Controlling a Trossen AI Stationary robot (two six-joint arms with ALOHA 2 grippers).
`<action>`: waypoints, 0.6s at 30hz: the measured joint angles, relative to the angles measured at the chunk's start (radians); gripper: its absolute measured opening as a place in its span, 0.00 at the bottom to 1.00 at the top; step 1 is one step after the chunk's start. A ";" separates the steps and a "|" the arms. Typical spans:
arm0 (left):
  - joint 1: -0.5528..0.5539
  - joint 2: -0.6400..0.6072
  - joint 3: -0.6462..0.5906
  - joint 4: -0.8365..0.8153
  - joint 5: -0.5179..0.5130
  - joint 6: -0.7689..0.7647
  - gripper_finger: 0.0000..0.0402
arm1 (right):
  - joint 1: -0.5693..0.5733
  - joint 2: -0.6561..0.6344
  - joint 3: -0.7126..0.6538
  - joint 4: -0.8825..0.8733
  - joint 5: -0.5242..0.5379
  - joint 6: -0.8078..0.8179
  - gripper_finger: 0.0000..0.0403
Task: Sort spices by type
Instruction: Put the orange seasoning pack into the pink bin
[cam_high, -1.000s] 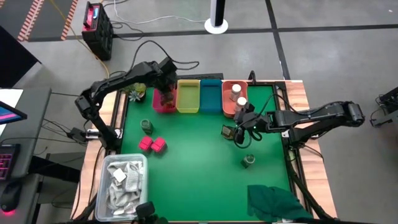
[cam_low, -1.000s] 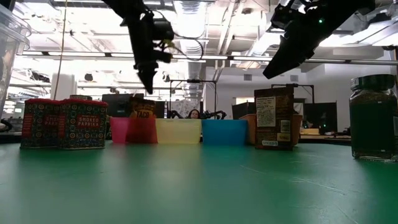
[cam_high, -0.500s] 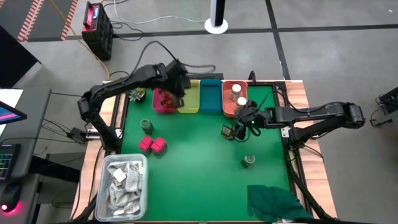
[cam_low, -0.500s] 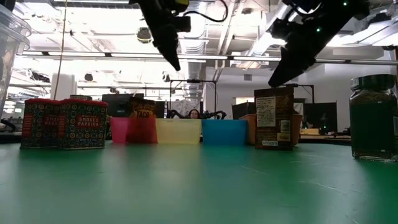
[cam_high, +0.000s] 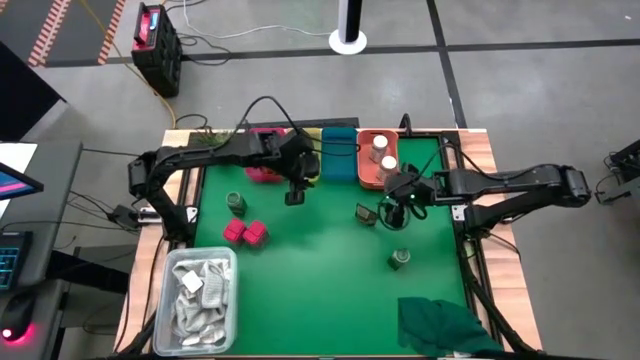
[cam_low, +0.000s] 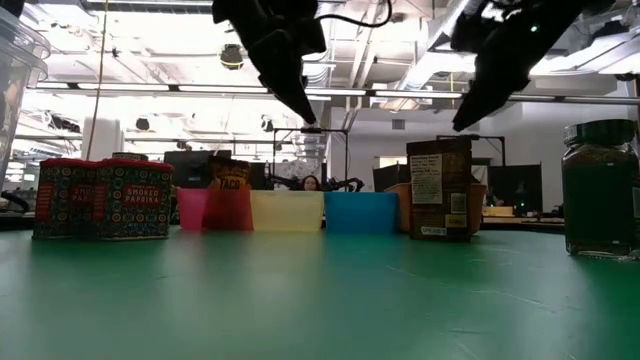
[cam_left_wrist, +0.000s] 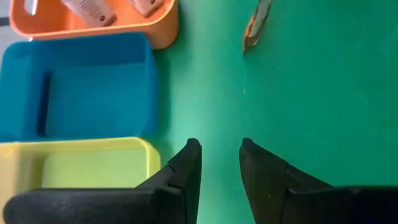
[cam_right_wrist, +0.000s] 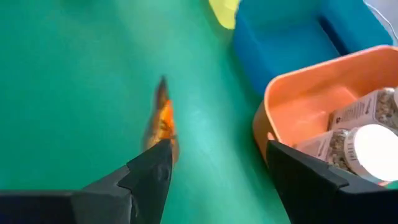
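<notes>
On the green-covered counter (cam_high: 320, 270), a clear plastic tub of crumpled grey-white cloth and odds and ends sits at the near left corner. Two pink cube packets (cam_high: 245, 233) stand side by side near the left edge, and a green round jar (cam_high: 235, 202) stands just behind them. Along the far edge runs a row of four bins: a pink plastic bin (cam_high: 262, 170), largely covered by the left arm in the high view, a yellow plastic bin (cam_left_wrist: 74, 163), a blue plastic bin (cam_high: 338, 160) and an orange plastic bin (cam_high: 372, 160). The low view shows orange-brown sachets (cam_low: 228, 180) upright in the pink plastic bin. The left gripper (cam_high: 296, 194) hangs above the counter just in front of the yellow plastic bin; its fingers (cam_left_wrist: 186, 168) are slightly parted with nothing between them. Two white-capped jars (cam_high: 383, 152) rest in the orange plastic bin. One orange-brown sachet (cam_high: 366, 213) stands upright on the counter in front of the orange plastic bin, free of both grippers. The right gripper (cam_high: 396, 208) hovers just beside this sachet, on its right; the right wrist view shows its fingers (cam_right_wrist: 149, 171) spread wide and empty, with the sachet seen between them farther off. A second green round jar (cam_high: 399, 260) stands nearer the front, right of centre. A dark green cloth (cam_high: 440, 325) lies crumpled at the near right corner.
</notes>
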 joint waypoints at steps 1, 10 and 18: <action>-0.001 0.000 -0.003 0.013 0.000 0.000 0.25 | 0.008 -0.008 0.001 -0.006 0.000 0.000 0.71; -0.001 0.000 -0.003 0.053 -0.001 -0.085 0.26 | 0.075 0.056 0.001 -0.006 -0.007 0.015 0.70; -0.015 0.000 -0.003 0.046 -0.021 -0.111 0.32 | 0.099 0.154 0.001 0.020 0.002 0.031 0.68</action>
